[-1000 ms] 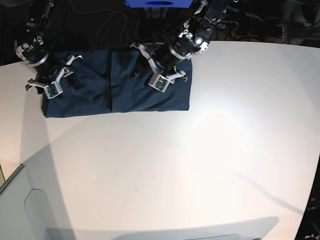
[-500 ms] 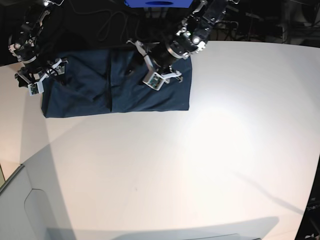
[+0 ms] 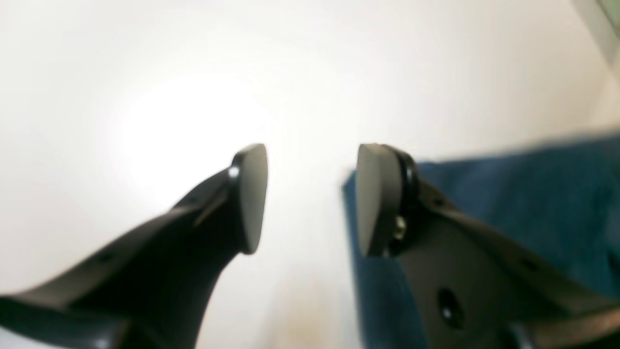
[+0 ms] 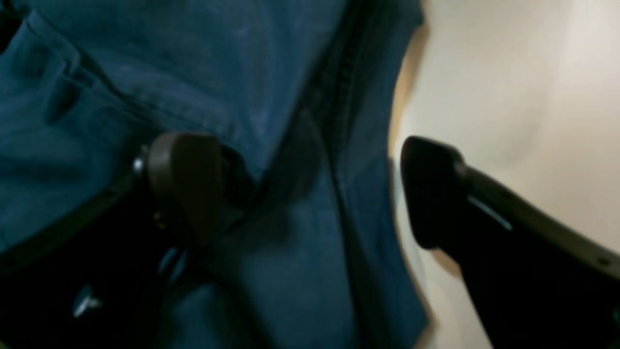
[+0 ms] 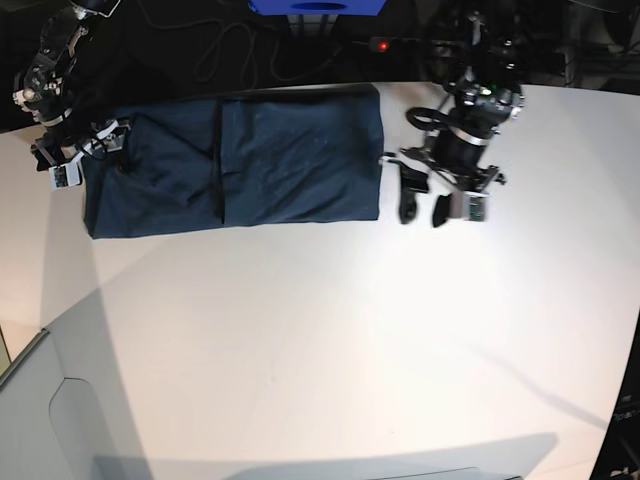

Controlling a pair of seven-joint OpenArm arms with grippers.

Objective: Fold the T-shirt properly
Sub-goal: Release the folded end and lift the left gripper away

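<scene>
Overhead, seemingly glossy white table (image 5: 330,340).

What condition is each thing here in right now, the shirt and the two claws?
T-shirt: folded into a long band, flat on the table.
Left gripper: open, empty, beside the shirt's edge.
Right gripper: open, over the shirt's other end, not gripping it.

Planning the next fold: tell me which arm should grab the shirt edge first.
Probably the right. The right gripper hangs open straddling the T-shirt's hem at its end, while the left gripper, also open, sits off the cloth over the bare table.
</scene>
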